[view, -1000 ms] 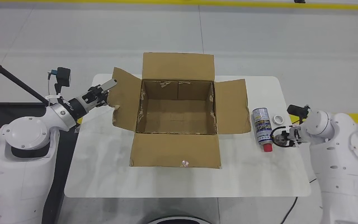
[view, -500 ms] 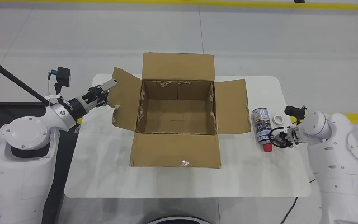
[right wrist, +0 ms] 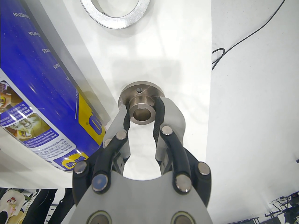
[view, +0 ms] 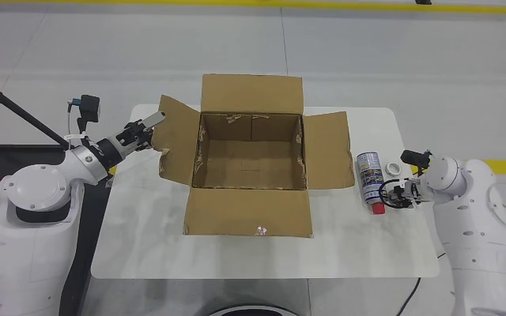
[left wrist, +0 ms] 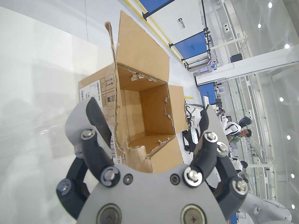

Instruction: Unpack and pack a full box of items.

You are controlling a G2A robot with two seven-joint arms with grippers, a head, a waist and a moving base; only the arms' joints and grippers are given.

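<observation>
While the cardboard box [view: 249,213] sits in the middle of the white table [view: 158,237] with all 4 flaps folded out and its bare brown floor showing, the 2 arms are at opposite ends. Left gripper [left wrist: 149,106] is over at the box's left flap [view: 178,142] with the claw spread wide. The torn edge of that flap runs up between the fingers, close by 1 of them, but I can't tell if it actually touches.

Right gripper [right wrist: 142,110] is out on the right side of the table, clenched on a small metal bushing [right wrist: 140,92]. The pads pinch the narrow hub, and the wider flange sticks out past the fingertips. Can't tell if the bushing rests on the table or sits just off it.

Just to its left a blue spray can [view: 369,180] lies on its side, red cap pointing at the near edge, a little right of the box's right flap. A flat metal ring [view: 393,167] lies beside the can, on the far side of the bushing.
</observation>
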